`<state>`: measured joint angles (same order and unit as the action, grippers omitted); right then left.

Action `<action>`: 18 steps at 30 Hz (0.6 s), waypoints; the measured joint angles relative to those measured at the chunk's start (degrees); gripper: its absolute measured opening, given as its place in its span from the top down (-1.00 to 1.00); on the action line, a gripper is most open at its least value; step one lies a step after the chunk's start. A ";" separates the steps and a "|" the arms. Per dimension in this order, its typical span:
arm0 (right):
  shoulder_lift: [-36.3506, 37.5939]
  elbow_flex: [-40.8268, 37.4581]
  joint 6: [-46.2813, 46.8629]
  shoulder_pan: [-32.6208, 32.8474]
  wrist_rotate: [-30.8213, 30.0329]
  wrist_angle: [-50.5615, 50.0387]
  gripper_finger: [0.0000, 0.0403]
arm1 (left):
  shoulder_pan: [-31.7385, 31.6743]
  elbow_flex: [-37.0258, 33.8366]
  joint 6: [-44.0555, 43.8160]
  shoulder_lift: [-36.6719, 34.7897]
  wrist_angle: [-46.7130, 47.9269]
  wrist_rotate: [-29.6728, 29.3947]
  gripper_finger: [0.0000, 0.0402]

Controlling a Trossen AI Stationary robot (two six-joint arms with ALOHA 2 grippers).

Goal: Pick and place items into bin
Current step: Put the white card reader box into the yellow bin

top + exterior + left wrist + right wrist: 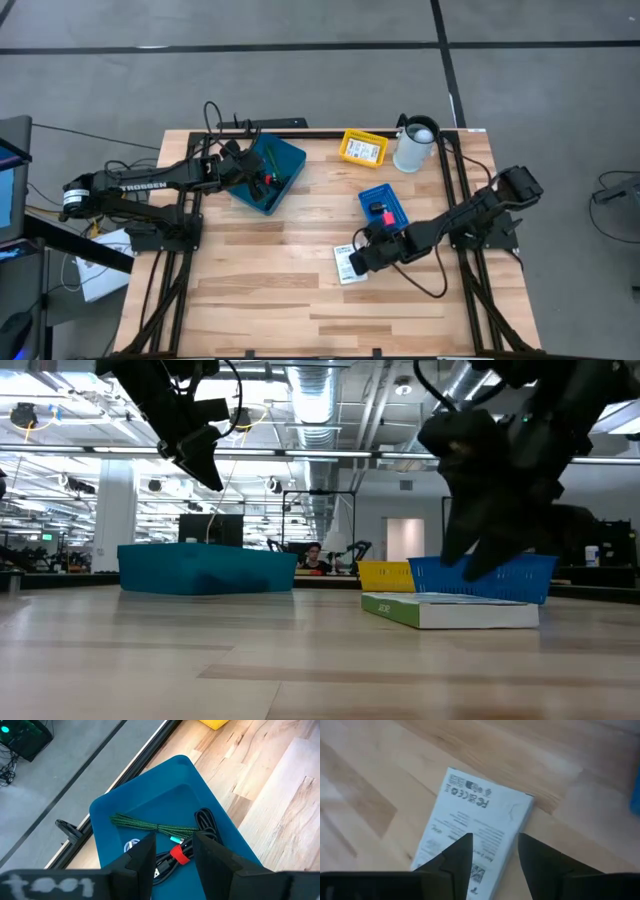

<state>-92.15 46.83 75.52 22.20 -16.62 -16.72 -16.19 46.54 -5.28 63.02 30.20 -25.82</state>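
High view: left gripper (243,168), jaws apart and empty, hangs over the teal bin (287,157) holding cords; right gripper (362,257), jaws parted, hovers over the white box (346,266) near the table's middle.

three bins (268,176) – one white box (347,264) – one cup (415,146)
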 joint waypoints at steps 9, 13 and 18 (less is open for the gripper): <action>-0.97 0.00 -0.67 -1.72 -0.24 -0.58 0.23 | 0.00 0.00 0.00 0.00 -0.10 0.00 0.41; -0.97 0.00 -1.30 -2.52 -0.23 -0.91 0.23 | 0.00 0.00 0.00 -0.01 -0.09 0.00 0.41; -0.97 0.00 -2.11 -3.36 -0.20 -1.19 0.23 | -0.02 0.00 0.00 -0.01 -0.11 0.00 0.41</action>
<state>-93.12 46.83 73.41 18.83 -16.82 -17.91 -16.21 46.54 -5.28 63.00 30.09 -25.82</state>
